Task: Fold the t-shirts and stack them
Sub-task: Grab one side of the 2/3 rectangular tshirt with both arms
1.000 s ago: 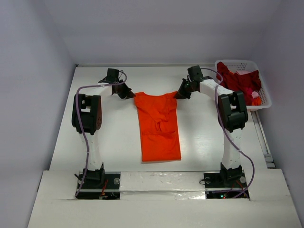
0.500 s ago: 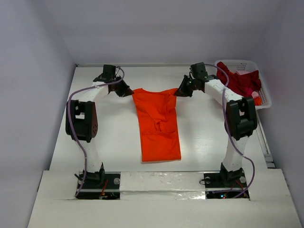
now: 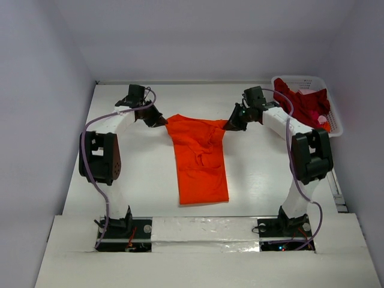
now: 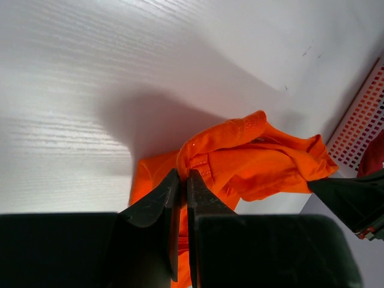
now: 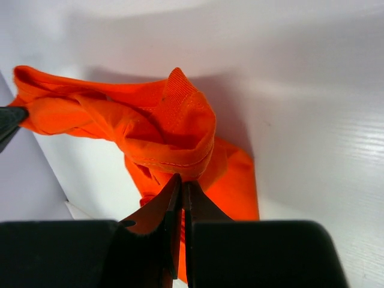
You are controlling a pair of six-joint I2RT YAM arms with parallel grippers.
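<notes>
The orange t-shirt [image 3: 201, 159] lies lengthwise in the middle of the table, its far end lifted off the surface. My left gripper [image 3: 159, 120] is shut on the shirt's far left corner [image 4: 207, 159]. My right gripper [image 3: 230, 124] is shut on the far right corner [image 5: 180, 150]. The lifted edge sags between the two grippers, while the near part rests flat. The dark crimson t-shirt [image 3: 303, 103] lies crumpled in the white basket [image 3: 333, 123] at the far right.
The basket [image 4: 363, 126] stands at the table's far right edge, close behind my right arm. A small pink and orange item [image 3: 322, 123] lies in it beside the crimson cloth. White walls close in the table at the back and the sides.
Both grippers have risen and swung a little toward the near side with the shirt's far corners, so the top edge has lifted and bunched. The arms' elbows have spread outward.
</notes>
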